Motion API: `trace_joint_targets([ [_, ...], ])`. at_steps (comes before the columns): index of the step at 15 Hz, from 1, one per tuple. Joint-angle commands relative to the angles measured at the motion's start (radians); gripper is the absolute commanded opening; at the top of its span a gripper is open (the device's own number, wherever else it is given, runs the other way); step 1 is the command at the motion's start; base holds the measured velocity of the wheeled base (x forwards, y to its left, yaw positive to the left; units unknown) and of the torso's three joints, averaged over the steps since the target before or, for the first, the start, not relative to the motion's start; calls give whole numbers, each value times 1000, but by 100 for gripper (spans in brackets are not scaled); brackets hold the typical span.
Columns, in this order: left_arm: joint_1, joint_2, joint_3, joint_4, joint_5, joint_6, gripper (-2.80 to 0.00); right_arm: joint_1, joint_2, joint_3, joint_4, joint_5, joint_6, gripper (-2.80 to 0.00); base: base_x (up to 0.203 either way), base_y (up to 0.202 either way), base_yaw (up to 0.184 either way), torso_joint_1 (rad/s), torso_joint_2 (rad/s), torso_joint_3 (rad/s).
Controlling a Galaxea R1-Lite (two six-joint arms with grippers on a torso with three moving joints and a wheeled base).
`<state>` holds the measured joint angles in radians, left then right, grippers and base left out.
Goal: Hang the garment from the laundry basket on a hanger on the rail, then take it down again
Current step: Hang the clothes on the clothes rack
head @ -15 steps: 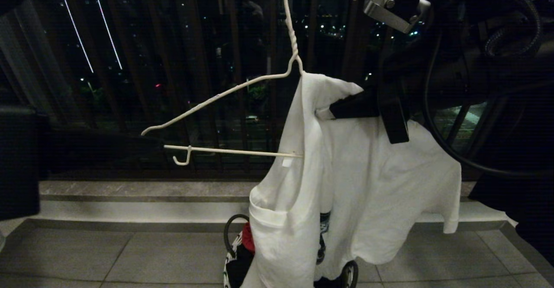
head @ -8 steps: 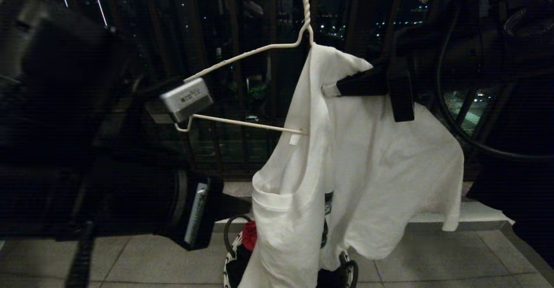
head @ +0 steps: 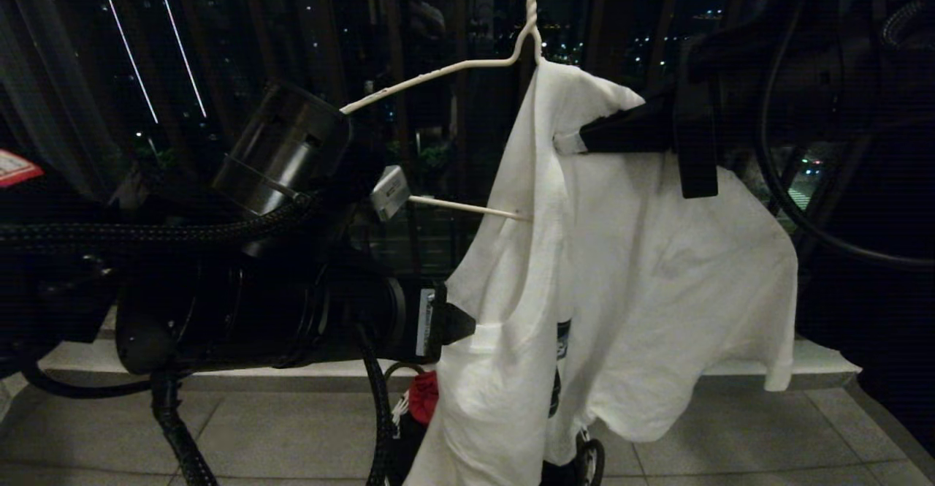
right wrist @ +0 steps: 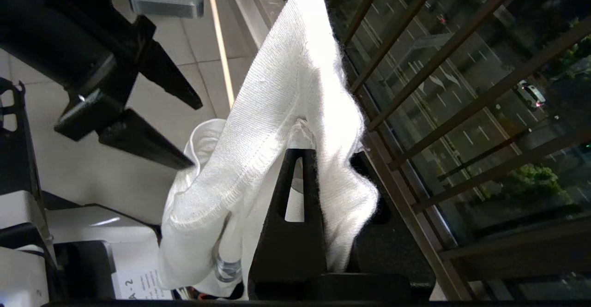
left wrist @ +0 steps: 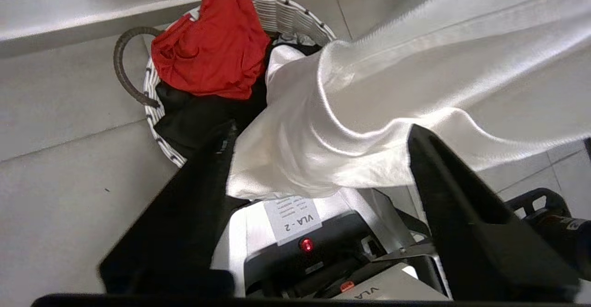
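Note:
The white garment (head: 628, 289) hangs half-draped over the right side of the thin white wire hanger (head: 431, 74), whose neck runs out of the top of the head view. The rail is out of view. My right gripper (head: 577, 139) is shut on the garment's shoulder fold (right wrist: 318, 94) beside the hanger's neck. My left gripper (left wrist: 321, 131) is open, its fingers (left wrist: 208, 159) spread wide on either side of a hanging fold of the garment (left wrist: 369, 94). Below it stands the laundry basket (left wrist: 286, 14).
A red cloth (left wrist: 212, 39) and a black garment (left wrist: 194, 113) lie in the basket. A dark railing with vertical bars (head: 321, 33) stands behind the hanger, above a pale stone ledge (head: 738, 365). The floor is grey tile (head: 277, 435). My own base (left wrist: 295, 233) sits under the left gripper.
My left arm has left the hanger's left end and swung down and right to the garment's hanging fold. The hanger and garment sit a little higher in view.

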<state>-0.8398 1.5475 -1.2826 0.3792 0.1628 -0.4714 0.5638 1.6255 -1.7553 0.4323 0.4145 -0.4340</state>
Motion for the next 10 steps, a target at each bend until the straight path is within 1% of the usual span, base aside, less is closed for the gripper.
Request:
trace_joint_targets([
  [1,4,-2,-1,0,2,-4,0,0,-5,4,3,2,-3,-280,0,0,0,0,0,0],
  [2,4,0,-1,-4,6,-4,0,-1,-6,4,3,2,-3,-280,0,0,0,0,0,0],
  [4,18,8,5,-56,12,-4,0,1,-10,8,5,3,-5,-280,0,0,0,0,0,0],
  [5,26,8,8,-84,21,-14,0,1,-10,8,5,3,-5,-280,0,0,0,0,0,0],
  [7,28,3,11,-94,27,-27,0,1,-13,20,5,4,-6,-280,0,0,0,0,0,0],
  [10,30,31,14,-94,34,-24,0,1,-16,22,5,4,-6,-280,0,0,0,0,0,0],
])
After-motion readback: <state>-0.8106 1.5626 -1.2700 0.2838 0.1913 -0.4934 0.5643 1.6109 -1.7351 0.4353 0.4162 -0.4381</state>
